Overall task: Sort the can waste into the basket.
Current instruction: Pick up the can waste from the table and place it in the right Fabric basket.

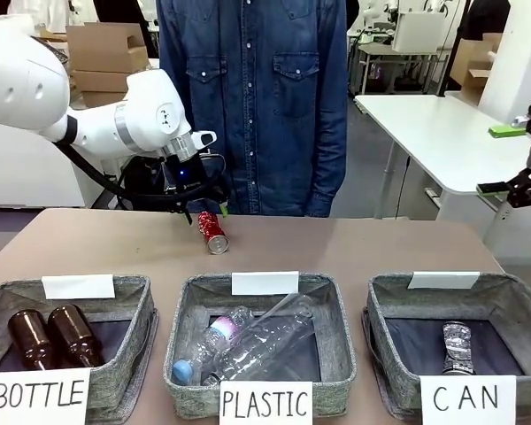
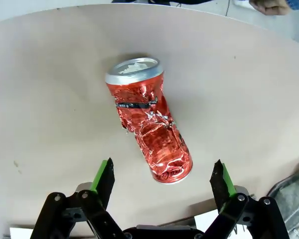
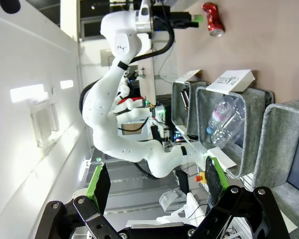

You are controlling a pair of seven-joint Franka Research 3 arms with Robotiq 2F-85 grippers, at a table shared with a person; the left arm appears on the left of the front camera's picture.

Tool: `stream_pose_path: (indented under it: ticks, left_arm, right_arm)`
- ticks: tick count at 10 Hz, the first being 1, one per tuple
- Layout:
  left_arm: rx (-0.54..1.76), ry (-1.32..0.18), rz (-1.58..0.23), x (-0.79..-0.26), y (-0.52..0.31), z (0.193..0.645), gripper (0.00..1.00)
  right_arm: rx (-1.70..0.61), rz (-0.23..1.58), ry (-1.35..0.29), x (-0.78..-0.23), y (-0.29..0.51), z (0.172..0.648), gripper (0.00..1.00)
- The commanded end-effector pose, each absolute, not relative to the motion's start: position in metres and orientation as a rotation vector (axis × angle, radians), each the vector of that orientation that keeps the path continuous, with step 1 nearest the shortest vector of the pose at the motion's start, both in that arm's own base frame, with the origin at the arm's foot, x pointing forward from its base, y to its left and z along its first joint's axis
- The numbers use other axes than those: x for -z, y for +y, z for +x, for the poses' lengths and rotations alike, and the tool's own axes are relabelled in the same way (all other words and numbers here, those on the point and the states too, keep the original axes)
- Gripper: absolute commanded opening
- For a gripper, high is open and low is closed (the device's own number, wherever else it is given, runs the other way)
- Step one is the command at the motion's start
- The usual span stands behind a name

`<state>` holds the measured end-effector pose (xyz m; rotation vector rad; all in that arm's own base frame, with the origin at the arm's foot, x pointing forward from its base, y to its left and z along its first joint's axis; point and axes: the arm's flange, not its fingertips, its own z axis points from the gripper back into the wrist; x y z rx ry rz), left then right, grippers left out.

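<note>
We see the left gripper (image 2: 162,175) with its jaws released. Its two green-padded fingers (image 2: 103,177) stand wide apart, touching nothing. Between them and just past their tips, the red can (image 2: 147,129) lies on its side on the brown table (image 1: 354,248). It is crumpled, with its silver top toward 11 o'clock and its base toward 5 o'clock in the left wrist view. There is a clear gap between the can and each finger.

From the front, we find this gripper hanging just above the can, which rests near the table's far edge, at about 11 o'clock from the PLASTIC basket (image 1: 336,328). Behind it, at 12 o'clock, a person (image 1: 252,106) in a denim shirt stands at the table.

The right gripper (image 3: 156,178) is likewise released and holds nothing. In the front view it is raised off the table at 3 o'clock, above the CAN basket (image 1: 385,350). In that basket, at 4 o'clock from the red can, lies the silvery-grey can (image 1: 457,347) on the dark bottom.

The PLASTIC basket holds clear plastic bottles (image 1: 265,341). The BOTTLE basket (image 1: 140,323), at 9 o'clock from it, holds two brown glass bottles (image 1: 49,336).
</note>
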<state>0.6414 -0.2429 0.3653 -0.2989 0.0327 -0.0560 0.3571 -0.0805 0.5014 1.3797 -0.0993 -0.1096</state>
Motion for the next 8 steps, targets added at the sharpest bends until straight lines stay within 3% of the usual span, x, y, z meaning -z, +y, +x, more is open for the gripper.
stream_pose_path:
  ticks: [1, 8]
  left_arm:
    - [0.022, 0.046, -0.266, -0.360, -0.242, 0.649, 1.00]
    - [-0.117, 0.036, -0.137, -0.319, -0.267, 0.661, 1.00]
  right_arm:
    - [0.086, 1.374, -0.103, -0.503, -0.083, 0.356, 1.00]
    - [0.086, 1.374, -0.103, -0.503, -0.083, 0.356, 1.00]
